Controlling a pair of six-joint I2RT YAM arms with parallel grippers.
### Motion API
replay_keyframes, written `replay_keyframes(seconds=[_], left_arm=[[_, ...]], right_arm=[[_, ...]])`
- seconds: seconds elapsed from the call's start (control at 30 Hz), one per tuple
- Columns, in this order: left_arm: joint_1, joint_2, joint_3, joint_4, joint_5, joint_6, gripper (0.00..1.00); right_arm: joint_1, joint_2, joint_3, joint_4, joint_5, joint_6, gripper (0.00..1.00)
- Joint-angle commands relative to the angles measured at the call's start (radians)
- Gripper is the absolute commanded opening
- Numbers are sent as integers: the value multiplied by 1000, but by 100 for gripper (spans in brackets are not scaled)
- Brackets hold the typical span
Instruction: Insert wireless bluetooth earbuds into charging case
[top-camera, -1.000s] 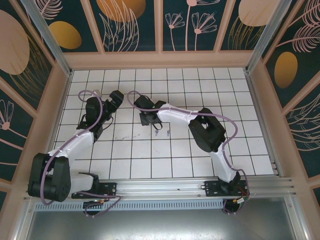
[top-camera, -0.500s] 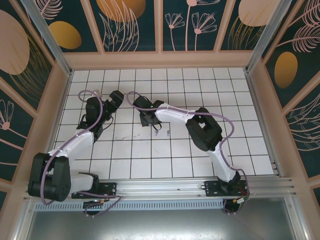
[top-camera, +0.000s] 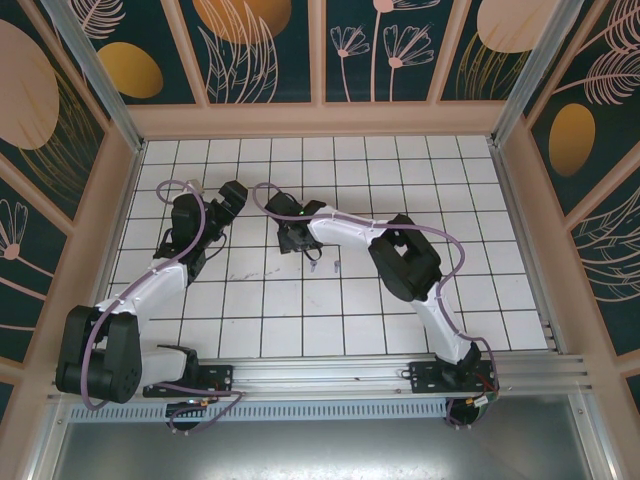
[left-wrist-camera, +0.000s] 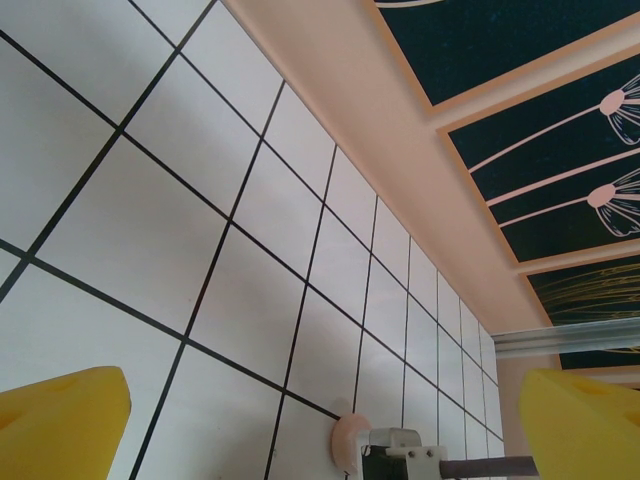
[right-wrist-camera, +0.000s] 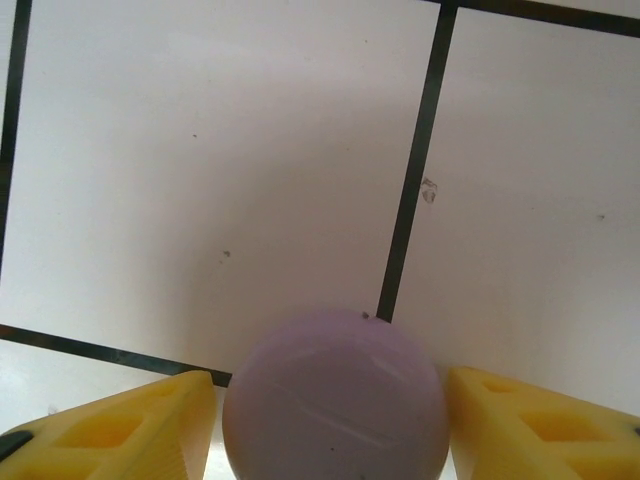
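White tiled table (top-camera: 400, 160) with black grid lines, bearing a rounded lilac case (right-wrist-camera: 335, 400).

Right hand (top-camera: 290, 238): has come down slightly towards the counter (top-camera: 480, 200).
Right elbow (top-camera: 405, 260): has swung left.
Earbud (top-camera: 336, 264): still lies off the hand's right side.

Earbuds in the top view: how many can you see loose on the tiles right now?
2 earbuds: tiny specks side by side on the tiles, just base-side of the right gripper, the second to the right of the first. Colours too small to tell. More may be hidden under the arms.
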Motion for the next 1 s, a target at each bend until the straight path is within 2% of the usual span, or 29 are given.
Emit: replay_keyframes(seconds=[0.0, 0.23, 0.33, 0.6, 0.97], left_arm=[[-5, -10, 3, 28, 5, 20, 99], [-5, -4, 55, -72, -13, 17, 99], [-6, -6, 64, -96, -10, 19, 99], [-16, -19, 11, -24, 17, 50, 99], [-82, 37, 11, 65, 58, 112, 99]], right_arm=[[-6, 34, 40, -36, 9, 23, 60], [-6, 22, 35, -26, -3, 19, 44], [-6, -2, 29, -17, -3, 17, 41], [-20, -108, 8, 10, -12, 19, 40], [-123, -325, -111, 100, -46, 51, 40]])
